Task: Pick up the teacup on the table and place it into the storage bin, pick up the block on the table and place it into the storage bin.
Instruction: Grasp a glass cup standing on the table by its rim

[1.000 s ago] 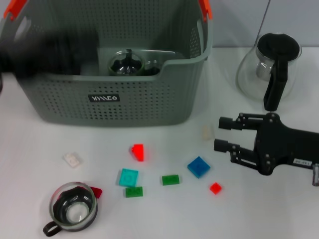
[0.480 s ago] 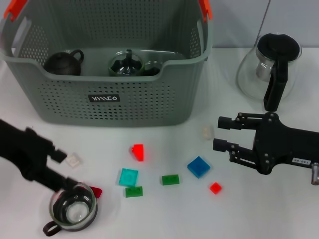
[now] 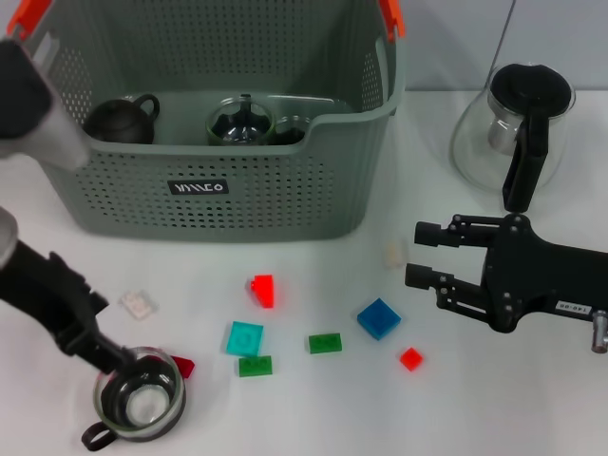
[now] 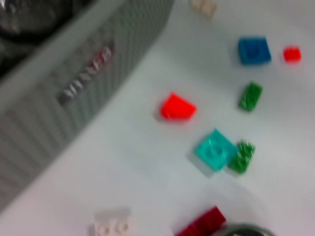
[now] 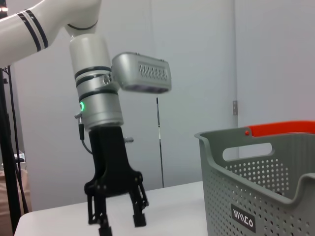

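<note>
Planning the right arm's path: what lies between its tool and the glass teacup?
In the head view: blue block, green blocks, teal block, between right tool and teacup.

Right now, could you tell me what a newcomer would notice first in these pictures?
The grey bin fills the far left of the table, crockery inside. Coloured blocks lie scattered before it, a red block nearest. The left tool reaches onto the glass teacup at the near left; the right tool hovers open.

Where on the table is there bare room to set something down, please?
Bare table lies along the front edge right of the teacup, below the blocks, and between the storage bin and the glass teapot. The blocks crowd the middle, around the teal block.
</note>
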Motion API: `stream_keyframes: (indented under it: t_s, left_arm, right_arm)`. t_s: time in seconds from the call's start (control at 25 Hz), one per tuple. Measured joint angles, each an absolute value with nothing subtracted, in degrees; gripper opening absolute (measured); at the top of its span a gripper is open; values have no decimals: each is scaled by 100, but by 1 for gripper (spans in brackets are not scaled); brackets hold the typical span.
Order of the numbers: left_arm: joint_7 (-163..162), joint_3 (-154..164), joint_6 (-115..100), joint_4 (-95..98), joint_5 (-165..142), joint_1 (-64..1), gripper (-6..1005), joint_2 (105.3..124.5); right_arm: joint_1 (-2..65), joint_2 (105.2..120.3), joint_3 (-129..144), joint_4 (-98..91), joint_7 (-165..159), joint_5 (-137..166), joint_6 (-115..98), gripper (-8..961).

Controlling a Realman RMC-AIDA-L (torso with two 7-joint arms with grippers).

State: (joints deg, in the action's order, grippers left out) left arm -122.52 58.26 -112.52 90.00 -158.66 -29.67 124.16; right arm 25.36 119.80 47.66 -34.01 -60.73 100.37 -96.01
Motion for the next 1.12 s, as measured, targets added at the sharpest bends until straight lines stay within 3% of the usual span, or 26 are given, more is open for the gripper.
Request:
stream_keyframes:
  t_s: [1.12]
  left_arm:
    - [-13297,7170,-9843,7443,-16365,-3074,688,12410]
  right_arm:
    - [2504,11933,4761,-3401,-6068,10037,-9638,491]
